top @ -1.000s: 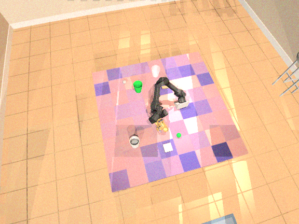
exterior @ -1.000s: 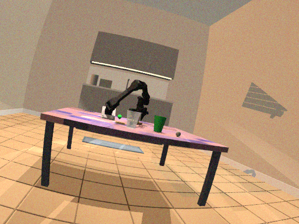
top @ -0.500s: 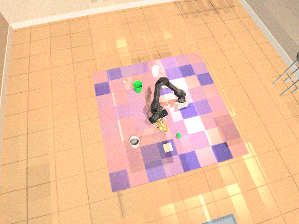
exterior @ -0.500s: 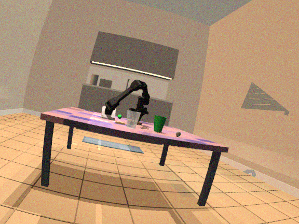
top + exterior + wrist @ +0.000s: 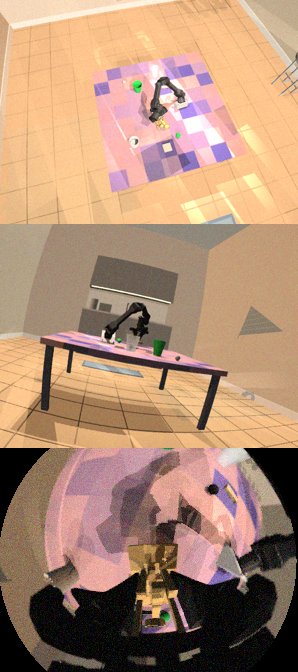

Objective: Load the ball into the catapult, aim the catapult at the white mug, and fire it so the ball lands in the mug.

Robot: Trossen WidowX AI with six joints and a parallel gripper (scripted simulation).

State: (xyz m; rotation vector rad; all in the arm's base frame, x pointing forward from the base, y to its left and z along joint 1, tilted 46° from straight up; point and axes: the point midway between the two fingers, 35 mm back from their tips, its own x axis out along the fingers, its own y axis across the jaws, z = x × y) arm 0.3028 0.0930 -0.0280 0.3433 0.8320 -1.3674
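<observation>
The yellow catapult (image 5: pixel 163 126) (image 5: pixel 154 585) is held just above the chequered pink and purple table top (image 5: pixel 121 166). My gripper (image 5: pixel 158 119) (image 5: pixel 140 336) (image 5: pixel 154 574) is down over it and shut on its frame. The green ball (image 5: pixel 178 135) (image 5: pixel 119 340) lies on the table apart from the catapult, on its right in the top view. The white mug (image 5: pixel 134 141) stands upright on the catapult's lower left in that view. I cannot see the mug in the wrist view or in the exterior view.
A green cup (image 5: pixel 137 86) (image 5: pixel 159 347) stands beyond the catapult, with a small grey ball (image 5: pixel 123 82) (image 5: pixel 177 358) near it. A clear glass (image 5: pixel 154 70) (image 5: pixel 132 343) stands by the far edge. A beige square (image 5: pixel 167 147) lies near the green ball. The arm's base (image 5: pixel 181 105) is on the table.
</observation>
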